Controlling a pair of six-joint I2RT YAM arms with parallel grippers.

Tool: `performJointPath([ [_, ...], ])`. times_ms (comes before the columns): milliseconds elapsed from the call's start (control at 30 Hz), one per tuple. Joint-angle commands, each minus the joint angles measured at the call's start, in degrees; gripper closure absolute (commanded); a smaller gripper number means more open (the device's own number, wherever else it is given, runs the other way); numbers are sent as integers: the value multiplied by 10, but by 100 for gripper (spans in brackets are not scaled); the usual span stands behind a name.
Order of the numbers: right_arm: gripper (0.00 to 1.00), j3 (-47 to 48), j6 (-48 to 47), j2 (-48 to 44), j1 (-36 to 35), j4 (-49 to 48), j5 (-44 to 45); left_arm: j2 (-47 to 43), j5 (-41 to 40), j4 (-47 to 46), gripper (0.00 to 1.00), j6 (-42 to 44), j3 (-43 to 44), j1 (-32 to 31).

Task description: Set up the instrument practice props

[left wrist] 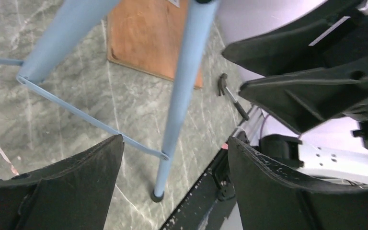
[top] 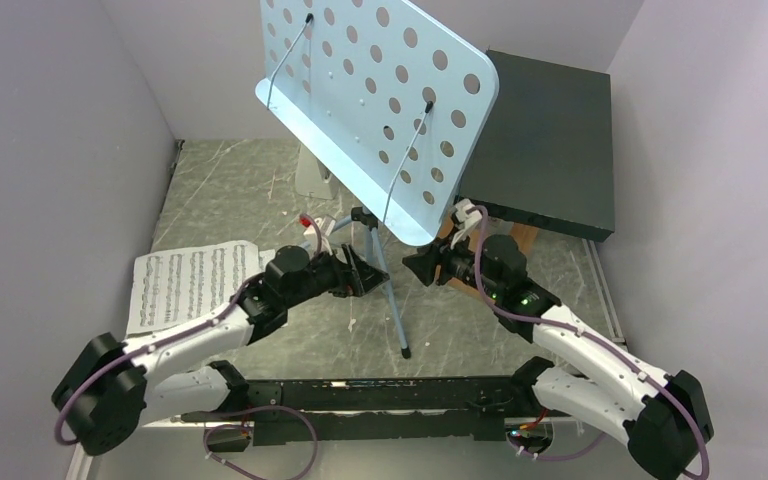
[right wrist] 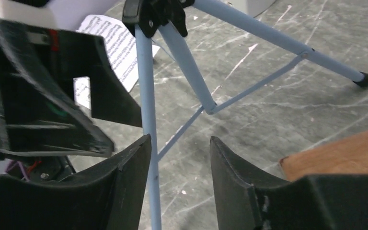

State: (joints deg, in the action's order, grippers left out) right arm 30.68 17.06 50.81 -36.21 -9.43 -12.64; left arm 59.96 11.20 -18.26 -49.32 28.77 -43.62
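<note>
The light blue music stand [top: 380, 90] is upright on its tripod legs in the middle of the worktop [top: 220, 190], its perforated desk tilted and bare. The sheet-music pages [top: 195, 283] lie flat to the left of the stand, well apart from its desk. The left gripper [top: 372, 272] sits just left of the stand's legs, jaws spread wide, grasping nothing. The right gripper [top: 418, 268] is just right of them, released, with one leg standing just beyond its parted jaws. The step in hand looks like positioning the stand. Next, I judge, an arm must reach the pages left of the stand and lift them onto its desk
</note>
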Motion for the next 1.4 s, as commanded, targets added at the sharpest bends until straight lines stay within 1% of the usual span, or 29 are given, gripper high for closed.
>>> performJointPath([
  [0, 51, 60, 24, 28, 13, -24, -62, 56, -35, -106, 18, -4, 17, -4],
  [100, 52, 78, 49, 40, 14, -39, -60, 87, -41, -126, 22, -3, 16, -6],
  [200, 52, 76, 70, 45, 15, -63, -56, 104, -43, -153, 27, -3, 10, -10],
  [367, 57, 68, 101, 46, 16, -65, -24, 120, -43, -160, 34, 20, 16, -18],
  [433, 59, 61, 115, 36, 17, -62, -7, 126, -40, -151, 39, 30, 22, -18],
  [533, 59, 47, 123, 2, 17, -54, 13, 138, -32, -137, 49, 54, 30, -19],
  [667, 59, 28, 115, -47, 18, -17, 46, 148, -16, -125, 69, 79, 34, -19],
  [767, 59, 25, 108, -71, 19, 14, 51, 149, -7, -99, 87, 105, 38, -19],
  [833, 58, 27, 110, -80, 21, 33, 50, 150, 11, -74, 93, 127, 42, -19],
  [967, 55, 23, 113, -88, 22, 29, 19, 153, 83, -74, 100, 162, 28, -19],
  [1067, 50, 14, 121, -80, 22, -2, -19, 163, 137, -65, 100, 179, 25, -19],
  [1167, 46, 1, 148, -57, 22, -54, -52, 171, 187, -88, 100, 172, 18, -19],
  [1267, 42, -11, 178, -27, 22, -129, -93, 180, 227, -111, 100, 157, 13, -20],
  [1367, 36, -25, 205, -6, 21, -186, -99, 185, 247, -129, 100, 141, 4, -20],
])
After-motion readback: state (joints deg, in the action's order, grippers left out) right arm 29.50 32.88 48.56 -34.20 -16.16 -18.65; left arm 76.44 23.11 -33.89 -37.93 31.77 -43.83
